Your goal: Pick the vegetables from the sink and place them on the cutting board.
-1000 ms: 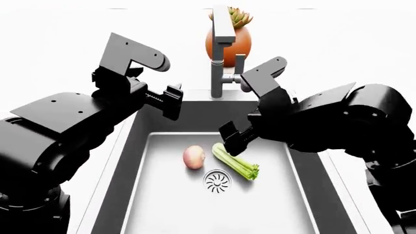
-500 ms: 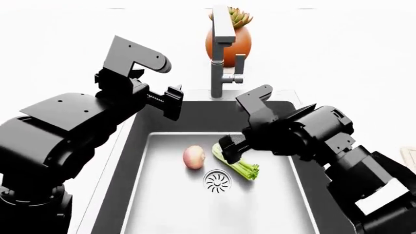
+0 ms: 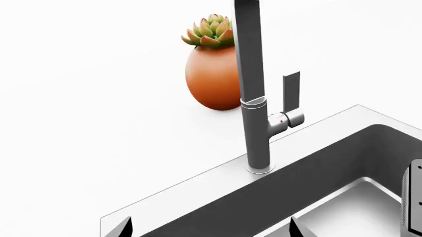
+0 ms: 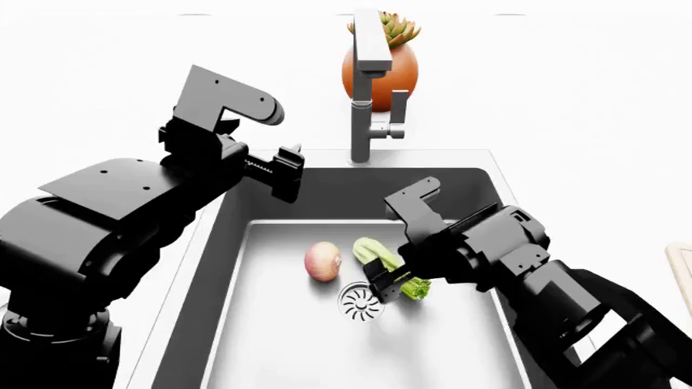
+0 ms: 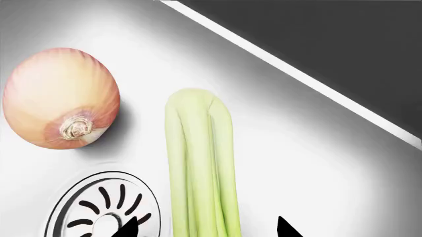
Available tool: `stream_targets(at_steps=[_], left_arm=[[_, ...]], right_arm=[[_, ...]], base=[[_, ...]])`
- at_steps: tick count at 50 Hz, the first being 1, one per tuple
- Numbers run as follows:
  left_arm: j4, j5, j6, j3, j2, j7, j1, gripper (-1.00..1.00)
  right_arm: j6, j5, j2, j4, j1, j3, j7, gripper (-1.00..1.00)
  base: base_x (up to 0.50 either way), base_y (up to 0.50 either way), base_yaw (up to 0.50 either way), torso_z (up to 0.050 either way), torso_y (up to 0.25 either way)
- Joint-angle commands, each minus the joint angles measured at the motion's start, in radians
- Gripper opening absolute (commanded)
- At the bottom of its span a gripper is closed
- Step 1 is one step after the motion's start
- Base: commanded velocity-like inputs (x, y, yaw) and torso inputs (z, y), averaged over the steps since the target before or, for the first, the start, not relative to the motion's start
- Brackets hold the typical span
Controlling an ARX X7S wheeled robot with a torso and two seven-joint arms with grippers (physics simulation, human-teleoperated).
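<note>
In the grey sink (image 4: 454,356) a pinkish-tan onion (image 4: 322,261) (image 5: 61,98) lies left of a light green celery stalk (image 4: 371,250) (image 5: 201,163). My right gripper (image 4: 384,284) (image 5: 205,228) is down in the basin, open, with a fingertip on each side of the celery's middle. It hides the stalk's middle. My left gripper (image 4: 288,172) (image 3: 209,228) hangs open and empty over the sink's back left rim. At the right edge of the head view a pale sliver of the cutting board (image 4: 685,263) shows.
The round slotted drain (image 4: 361,301) (image 5: 99,207) lies just in front of the onion and beside the celery. A tall grey faucet (image 4: 368,81) (image 3: 254,98) stands behind the basin, with a succulent in an orange pot (image 4: 403,73) (image 3: 211,81) behind it.
My right arm has come down and forward into the basin, bringing its open gripper from above the sink down over the celery. The left arm has barely moved.
</note>
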Motion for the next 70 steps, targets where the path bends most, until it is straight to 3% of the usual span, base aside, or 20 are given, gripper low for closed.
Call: stream_targets(at_steps=[1, 21, 22, 31, 37, 41, 45, 57, 70], left_arm=[[-0.008, 0.000, 0.011, 0.005, -0.003, 0.000, 0.007, 1.00], [-0.024, 0.000, 0.027, 0.018, -0.001, -0.003, 0.014, 1.00], [-0.025, 0.000, 0.028, 0.019, 0.000, -0.004, 0.013, 1.00], [-0.026, -0.004, 0.025, 0.014, -0.002, -0.006, 0.006, 1.00], [-0.033, -0.005, 0.027, 0.014, 0.001, -0.008, -0.003, 1.00], [-0.029, -0.010, 0.018, 0.007, 0.001, -0.011, -0.013, 1.00], [-0.023, -0.015, 0.013, 0.001, 0.002, -0.014, -0.015, 1.00], [-0.021, -0.021, 0.012, -0.005, -0.003, -0.018, -0.015, 1.00], [-0.031, -0.006, 0.031, 0.060, -0.032, 0.009, 0.014, 1.00]], right_arm=[[-0.039, -0.033, -0.042, 0.093, -0.023, -0.037, -0.053, 1.00], [-0.182, -0.087, -0.144, 0.382, -0.067, -0.066, -0.173, 1.00], [-0.192, -0.096, -0.157, 0.414, -0.066, -0.072, -0.182, -1.00], [-0.165, -0.098, -0.152, 0.404, -0.050, -0.072, -0.164, -1.00], [-0.019, -0.017, 0.001, 0.083, -0.011, -0.004, 0.004, -1.00], [0.085, 0.089, 0.143, -0.215, 0.041, 0.119, 0.184, -1.00], [0.138, 0.161, 0.211, -0.365, 0.081, 0.209, 0.292, -1.00], [0.157, 0.201, 0.253, -0.431, 0.101, 0.266, 0.358, -1.00], [0.216, 0.302, 0.338, -0.598, 0.072, 0.340, 0.456, -1.00]], base=[[0.00, 0.00, 0.00, 0.000, 0.000], [0.00, 0.00, 0.00, 0.000, 0.000], [0.00, 0.00, 0.00, 0.000, 0.000], [0.01, 0.00, 0.00, 0.000, 0.000], [0.00, 0.00, 0.00, 0.000, 0.000], [0.00, 0.00, 0.00, 0.000, 0.000], [0.00, 0.00, 0.00, 0.000, 0.000], [0.00, 0.00, 0.00, 0.000, 0.000], [0.00, 0.00, 0.00, 0.000, 0.000]])
